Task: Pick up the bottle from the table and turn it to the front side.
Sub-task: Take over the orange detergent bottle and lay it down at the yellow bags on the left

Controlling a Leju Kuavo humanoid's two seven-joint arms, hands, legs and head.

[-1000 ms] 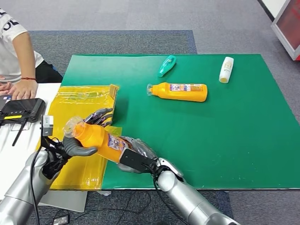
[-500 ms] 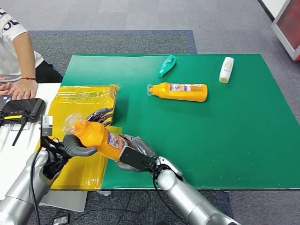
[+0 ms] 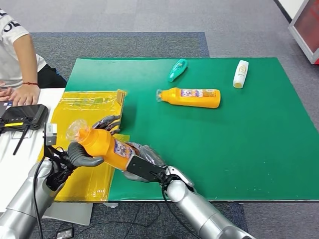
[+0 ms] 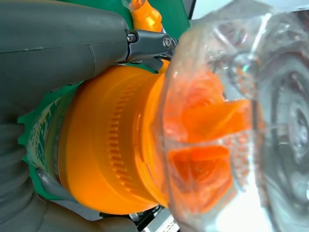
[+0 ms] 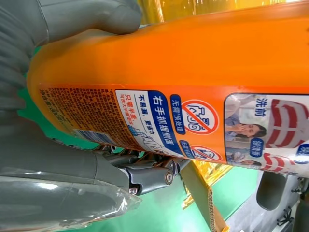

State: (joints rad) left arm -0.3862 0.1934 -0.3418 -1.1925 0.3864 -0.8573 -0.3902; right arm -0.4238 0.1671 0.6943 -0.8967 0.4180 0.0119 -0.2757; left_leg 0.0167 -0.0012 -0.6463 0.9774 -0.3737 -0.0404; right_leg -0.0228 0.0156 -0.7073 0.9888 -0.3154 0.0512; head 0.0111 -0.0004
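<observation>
An orange bottle (image 3: 103,146) with a clear cap is held lying above the table's near left, over the edge of the yellow sheet. My left hand (image 3: 80,152) grips its neck end, thumb wrapped under it. My right hand (image 3: 144,164) grips its base end. In the left wrist view the orange bottle (image 4: 120,145) shows its clear cap close up. In the right wrist view the orange bottle (image 5: 189,92) shows a blue and white label with warning signs, and my right hand (image 5: 54,145) closes around it.
A second orange bottle (image 3: 192,97), a teal bottle (image 3: 177,69) and a white bottle (image 3: 240,73) lie on the green mat (image 3: 240,149). A yellow plastic sheet (image 3: 86,107) covers the left. A person's arm (image 3: 23,74) and a black device (image 3: 24,117) are at far left.
The held bottle has shifted slightly up and to the left between both hands; the rest is unchanged.
</observation>
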